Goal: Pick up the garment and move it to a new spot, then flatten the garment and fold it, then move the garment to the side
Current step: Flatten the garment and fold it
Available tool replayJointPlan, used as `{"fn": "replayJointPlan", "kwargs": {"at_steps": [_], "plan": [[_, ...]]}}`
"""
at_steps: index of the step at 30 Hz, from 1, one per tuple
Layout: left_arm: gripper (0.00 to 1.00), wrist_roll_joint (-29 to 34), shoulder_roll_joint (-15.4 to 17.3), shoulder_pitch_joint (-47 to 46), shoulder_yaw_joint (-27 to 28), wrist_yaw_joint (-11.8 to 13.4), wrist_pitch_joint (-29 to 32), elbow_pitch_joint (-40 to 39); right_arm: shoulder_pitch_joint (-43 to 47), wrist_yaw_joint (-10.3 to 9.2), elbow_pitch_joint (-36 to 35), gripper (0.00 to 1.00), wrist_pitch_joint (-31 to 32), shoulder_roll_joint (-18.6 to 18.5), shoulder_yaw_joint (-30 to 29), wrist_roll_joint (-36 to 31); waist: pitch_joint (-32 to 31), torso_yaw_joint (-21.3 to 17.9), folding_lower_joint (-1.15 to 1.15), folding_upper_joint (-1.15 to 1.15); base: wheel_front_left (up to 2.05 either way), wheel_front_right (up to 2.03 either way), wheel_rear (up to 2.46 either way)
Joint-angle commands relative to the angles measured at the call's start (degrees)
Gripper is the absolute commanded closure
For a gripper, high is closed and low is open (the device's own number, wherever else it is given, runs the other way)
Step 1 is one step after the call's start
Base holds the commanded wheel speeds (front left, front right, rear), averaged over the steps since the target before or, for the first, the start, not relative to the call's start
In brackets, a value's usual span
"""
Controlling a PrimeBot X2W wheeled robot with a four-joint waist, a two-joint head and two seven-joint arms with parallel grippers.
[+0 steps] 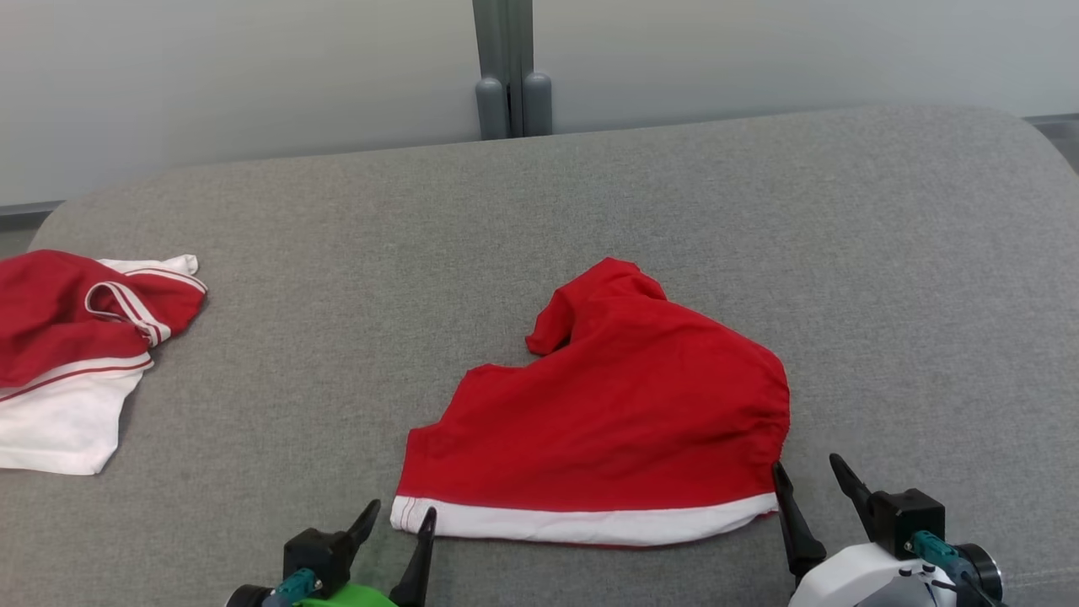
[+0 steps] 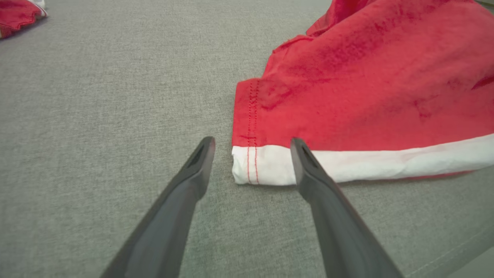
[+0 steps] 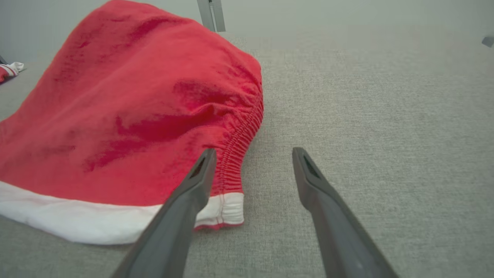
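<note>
**A:** We're looking at the red garment (image 1: 624, 405) lying near the front edge of the table (image 1: 337, 211), a little right of the middle. Its white hem band (image 1: 582, 524) runs along the side closest to us.

**B:** And we've got an arm at each end of that band. The left gripper (image 1: 403, 507) has its fingers spread wide and nothing between them. The right gripper (image 1: 805, 462) is just as wide and just as empty.

**A:** We'd say that's on purpose: one gripper per near corner, so the cloth comes up evenly rather than bunching.

**B:** From the left wrist, the fingers straddle the hem's left corner. One finger is over bare table just beside it, the other over the white band.

**A:** It's the same on the right. One finger sits over the corner where the gathered waistband (image 1: 781, 421) meets the hem, and its partner is over bare table beyond.

**B:** Are they touching the cloth? We can't tell, though both pairs look low and very close.

**A:** The far part is humped up with a flap poking towards the back edge, so it isn't flat yet.

**B:** The second red-and-white garment (image 1: 76, 354) sits at the left edge, well apart.
</note>
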Motion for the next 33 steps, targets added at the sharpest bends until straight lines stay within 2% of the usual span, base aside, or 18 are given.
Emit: {"fn": "replayJointPlan", "kwargs": {"at_steps": [1, 10, 22, 23, 24, 25, 26, 27, 33], "plan": [[0.00, 0.29, -0.17, -1.43, -0.44, -0.37, -0.37, 1.17, -0.91, -0.08, 0.60, 0.00, -0.17, -0.13, 0.14, 0.34, 0.75, -0.17, 0.00, 0.00, 0.00, 0.00, 0.00], [0.00, -0.38, -1.06, -3.36, -1.06, -0.98, -0.44, 7.68, -1.64, -0.08, 4.63, 0.00, -0.18, -0.13, 2.98, 2.06, 0.73, -0.74, 0.00, 0.00, 0.00, 0.00, 0.00], [0.00, -0.47, -2.44, -5.13, -0.10, -1.43, -0.40, 11.07, -3.35, -0.08, 9.37, 0.00, -0.19, -0.11, 5.57, 3.57, 0.31, -0.44, 0.00, 0.00, 0.00, 0.00, 0.00], [0.00, -0.55, -2.58, -5.33, -0.33, -1.36, -0.40, 11.29, -3.55, -0.08, 9.71, 0.33, -0.19, -0.11, 5.90, 3.80, 0.34, -0.41, 0.00, 0.00, 0.00, 0.00, 0.00], [0.22, -0.72, -2.72, -5.54, -0.59, -1.41, -0.40, 11.57, -3.85, -0.08, 10.13, 0.68, -0.18, -0.12, 6.28, 4.12, 0.36, -0.39, 0.00, 0.00, 0.00, 0.00, 0.00], [0.62, -1.02, -2.87, -5.77, -0.77, -1.45, -0.40, 11.78, -4.17, -0.08, 10.50, 1.00, -0.19, -0.13, 6.62, 4.47, 0.39, -0.36, 0.00, 0.00, 0.00, 0.00, 0.00], [0.77, -1.52, -3.05, -5.99, -0.85, -1.47, -0.41, 11.83, -4.36, -0.08, 11.05, 1.00, -0.19, -0.12, 6.92, 4.88, 0.43, -0.31, 0.00, 0.00, 0.00, 0.00, 0.00], [0.98, -2.23, -3.26, -6.05, -1.27, -1.49, -0.41, 11.87, -4.60, -0.08, 11.49, 1.00, -0.19, -0.13, 7.16, 5.06, 0.45, -0.28, 0.00, 0.00, 0.00, 0.00, 0.00], [1.00, -3.98, -2.46, -8.00, -4.88, -1.48, -0.41, 11.85, -5.62, -0.08, 11.50, 1.00, -0.18, -0.21, 7.72, 5.70, 0.73, 0.05, 0.00, 0.00, 0.00, 0.00, 0.00]]}}
